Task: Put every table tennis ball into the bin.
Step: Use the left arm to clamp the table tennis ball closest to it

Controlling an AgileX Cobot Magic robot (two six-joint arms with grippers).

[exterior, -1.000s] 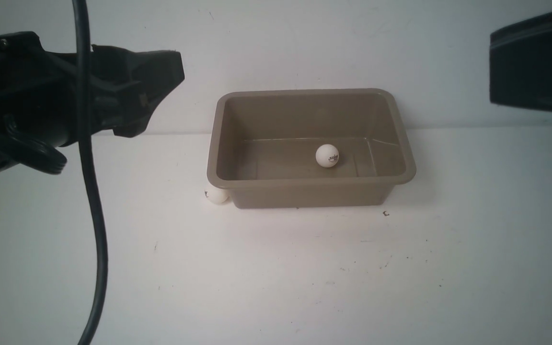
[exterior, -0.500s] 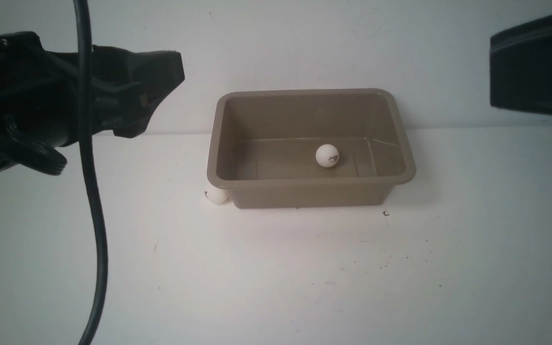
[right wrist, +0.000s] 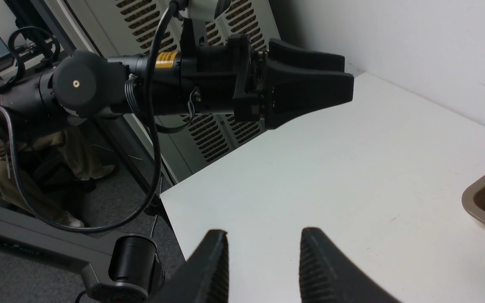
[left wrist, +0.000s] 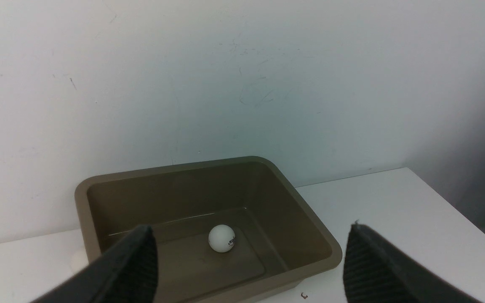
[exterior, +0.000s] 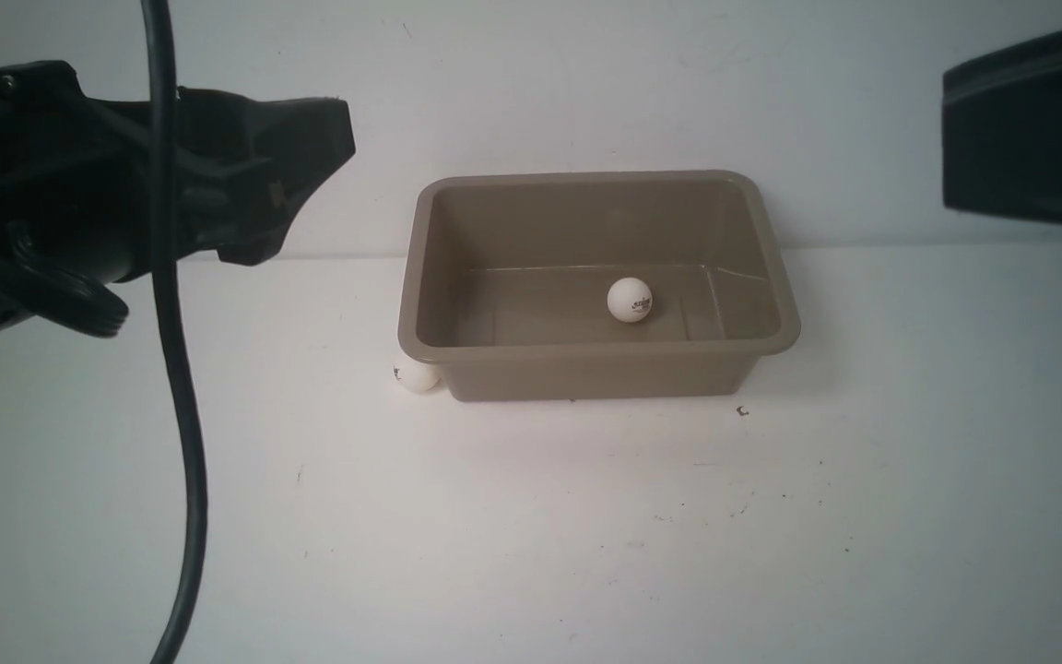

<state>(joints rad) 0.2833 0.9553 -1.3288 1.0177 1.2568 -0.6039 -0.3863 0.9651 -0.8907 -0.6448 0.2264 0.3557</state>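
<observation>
Lying on the white table [exterior: 531, 535], just outside the bin [exterior: 591, 369], one white ball [exterior: 418, 376] is seen tucked against the tub's near left corner, partly under the flared rim and seemingly touching the wall. A second ball [exterior: 630, 300], marked with a small dark logo, is found on the bin's floor, a little right of centre. A third ball is shown in no view.

The left gripper [left wrist: 249, 229] is held high over the table's left side, its jaws spread wide with nothing between them. The right gripper [right wrist: 263, 235] is seen raised far off to the right, its jaws drawn close together and empty.

The coming move is judged to turn on one relation: the outside ball lies forward of, below and to the right of the left gripper, at the bin's left end, so the left arm is plainly the nearer. No long axis is offered by a sphere, but the bin's long side runs left to right, and the ball is lodged where the front wall meets the corner. An approach from the open left side is probably called for, since the ball is overhung by the rim and one jaw could be blocked by the wall. So light a ball could easily be knocked away.
</observation>
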